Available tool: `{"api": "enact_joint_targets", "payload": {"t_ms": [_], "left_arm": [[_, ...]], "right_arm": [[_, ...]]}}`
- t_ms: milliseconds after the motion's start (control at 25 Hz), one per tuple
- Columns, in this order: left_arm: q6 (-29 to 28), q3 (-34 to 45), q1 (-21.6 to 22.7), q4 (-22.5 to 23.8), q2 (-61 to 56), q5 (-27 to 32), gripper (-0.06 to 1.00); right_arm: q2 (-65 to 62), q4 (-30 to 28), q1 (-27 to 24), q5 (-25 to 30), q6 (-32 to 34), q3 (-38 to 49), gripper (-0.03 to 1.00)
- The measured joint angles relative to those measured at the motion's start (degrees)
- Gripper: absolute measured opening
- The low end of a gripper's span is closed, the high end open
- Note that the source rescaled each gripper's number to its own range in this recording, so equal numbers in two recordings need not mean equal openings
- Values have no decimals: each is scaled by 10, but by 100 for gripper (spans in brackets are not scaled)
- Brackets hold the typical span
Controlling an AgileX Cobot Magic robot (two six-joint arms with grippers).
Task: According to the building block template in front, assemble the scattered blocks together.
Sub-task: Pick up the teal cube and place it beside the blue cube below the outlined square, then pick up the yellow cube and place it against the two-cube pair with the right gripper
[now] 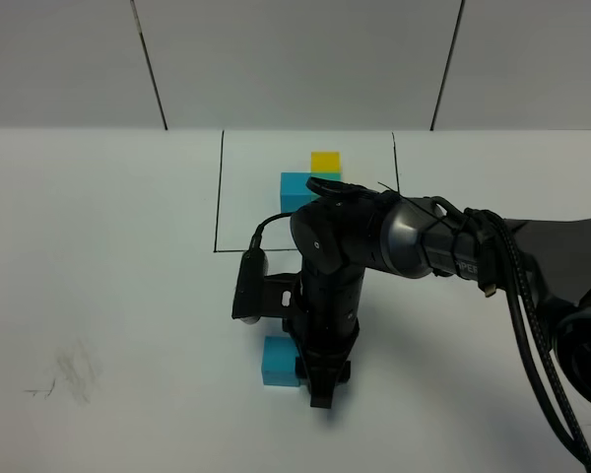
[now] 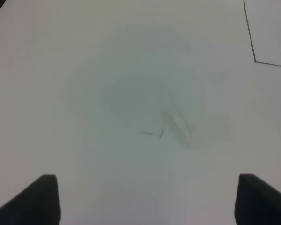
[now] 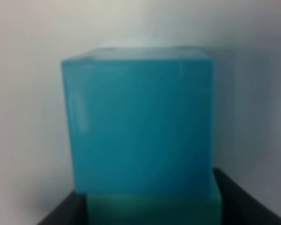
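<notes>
Right wrist view, closest in: the right gripper [image 3: 152, 213] is clamped on a matte teal-green cube [image 3: 154, 208], with its dark fingers [image 3: 61, 215] pressed to either side of it. A plain matte blue cube [image 3: 138, 122] sits flat against that cube's far face, the two touching.

From the high camera, all this sits close to the near edge of the white counter [image 1: 108, 246], about midway along it. The black right arm [image 1: 404, 241] stretches in from the right edge and points straight down. The blue cube [image 1: 278, 362] shows just beside the gripper [image 1: 320, 379], on the side toward the left edge, while the teal-green one is hidden beneath the gripper. White lettering [image 1: 470, 264] on the arm reads something like "PER"; I cannot make out the rest.

Toward the near left corner, faint grey scuff marks [image 1: 74, 374] smudge the counter. The left wrist camera looks down on them [image 2: 178, 129], and the left gripper [image 2: 147, 201] is released, its fingertips wide apart over bare counter.

Farthest off, by the middle of the far edge, is a thin black drawn rectangle [image 1: 219, 197]. It frames the template [image 1: 297, 187] of joined cubes: blue nearest, yellow behind, and teal-green mostly hidden by the arm.
</notes>
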Motion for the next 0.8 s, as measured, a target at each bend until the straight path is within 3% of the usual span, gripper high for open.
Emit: {"api": "enact_joint_targets", "payload": {"t_ms": [160,280,400,600,800], "left_arm": [[0,0,0,0,0,0,90],[0,0,0,0,0,0,90],[0,0,0,0,0,0,90],[0,0,0,0,0,0,90],[-1,0,0,0,0,0,90]], "right_arm": [[0,0,0,36,30,-15,63],[-15,-2,0,73,55,-32,80],[-54,-24,0,108,93,-47,83],[-129,-135,-9,147,223,-50,84],[-212,-171,-85,149,337,-50,82]]}}
